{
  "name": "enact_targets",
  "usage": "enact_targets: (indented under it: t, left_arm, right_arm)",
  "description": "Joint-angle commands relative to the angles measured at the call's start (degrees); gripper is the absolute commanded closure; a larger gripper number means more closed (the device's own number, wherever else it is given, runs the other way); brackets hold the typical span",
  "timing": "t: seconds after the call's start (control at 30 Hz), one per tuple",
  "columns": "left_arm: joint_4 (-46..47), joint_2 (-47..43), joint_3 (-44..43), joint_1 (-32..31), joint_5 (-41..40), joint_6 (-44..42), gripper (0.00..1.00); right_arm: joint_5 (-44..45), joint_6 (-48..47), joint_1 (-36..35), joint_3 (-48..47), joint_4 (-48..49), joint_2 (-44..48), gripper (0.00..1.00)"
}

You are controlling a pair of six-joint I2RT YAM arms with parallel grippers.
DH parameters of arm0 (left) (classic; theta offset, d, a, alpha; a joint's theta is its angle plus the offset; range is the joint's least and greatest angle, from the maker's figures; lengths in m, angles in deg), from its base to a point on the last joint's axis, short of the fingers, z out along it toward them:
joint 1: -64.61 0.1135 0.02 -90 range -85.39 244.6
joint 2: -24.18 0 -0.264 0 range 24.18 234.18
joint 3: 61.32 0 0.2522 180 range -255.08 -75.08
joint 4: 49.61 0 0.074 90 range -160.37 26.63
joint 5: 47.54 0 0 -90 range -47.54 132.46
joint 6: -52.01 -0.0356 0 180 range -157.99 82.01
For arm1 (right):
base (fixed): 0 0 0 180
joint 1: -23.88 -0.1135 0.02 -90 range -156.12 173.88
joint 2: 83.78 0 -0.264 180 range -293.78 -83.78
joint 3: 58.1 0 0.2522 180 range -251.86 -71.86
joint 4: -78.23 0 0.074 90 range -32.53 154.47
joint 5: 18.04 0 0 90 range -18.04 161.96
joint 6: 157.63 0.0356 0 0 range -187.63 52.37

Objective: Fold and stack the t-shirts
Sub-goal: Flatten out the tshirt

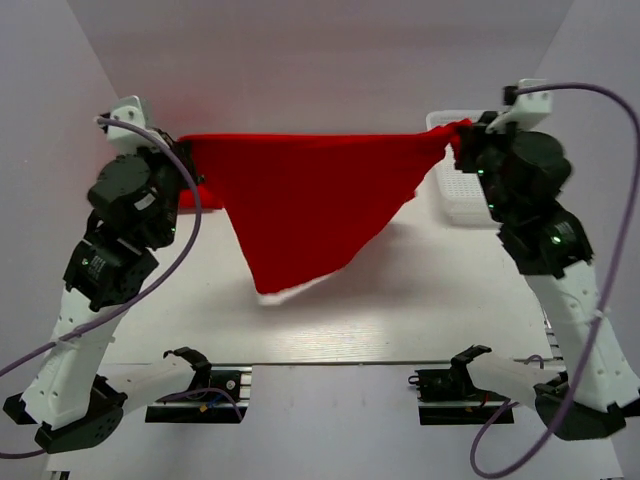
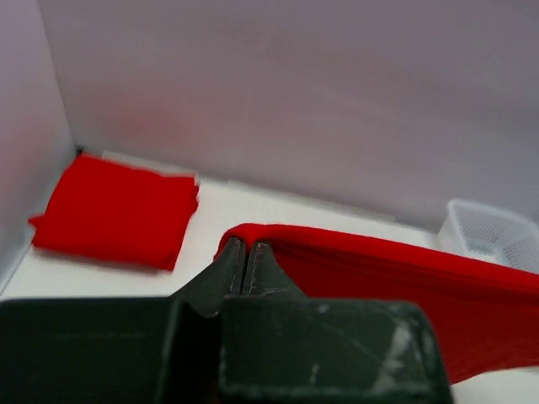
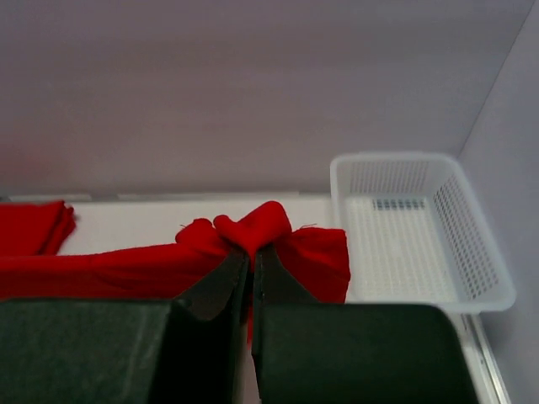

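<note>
T-shirt [image 1: 300,200], bright red, hangs above the table [image 1: 420,310], stretched tight between two raised, bent arms, with its lower corner pointing down. The left wrist view alone shows clearly a folded t-shirt [image 2: 118,210] lying flat in the far left corner. The right wrist view shows the white basket [image 3: 421,227] best. The left hand [image 2: 244,252] is pressed together on one top corner of the cloth. The right hand [image 3: 251,252] pinches the other corner, which is bunched.

The table [image 1: 450,310] is overlooked from above and behind in the top view. Both wrist views are taken high and close, faced toward the back wall [image 2: 295,84]. The hanging t-shirt [image 1: 300,200] and white basket [image 3: 396,244] are shared by all three.
</note>
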State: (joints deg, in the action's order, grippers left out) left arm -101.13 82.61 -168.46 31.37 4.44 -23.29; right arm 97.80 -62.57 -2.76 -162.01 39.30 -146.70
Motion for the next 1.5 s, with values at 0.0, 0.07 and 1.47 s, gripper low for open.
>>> enact_targets:
  t: [0.0,0.07,1.47]
  left_arm:
    - [8.8,-0.3,-7.3,-0.3,0.7,-9.1,1.0]
    - [9.3,0.9,-12.4,-0.3,2.5,-11.1,1.0]
    - [28.3,16.9,4.0,9.1,6.8,-16.5,1.0]
  right_arm:
    - [1.5,-3.8,0.5,-6.7,-0.2,3.8,1.0]
    - [-1.5,-4.6,0.5,-10.2,-0.6,4.6,1.0]
    - [-5.7,-6.7,3.9,8.0,25.3,-4.2,1.0]
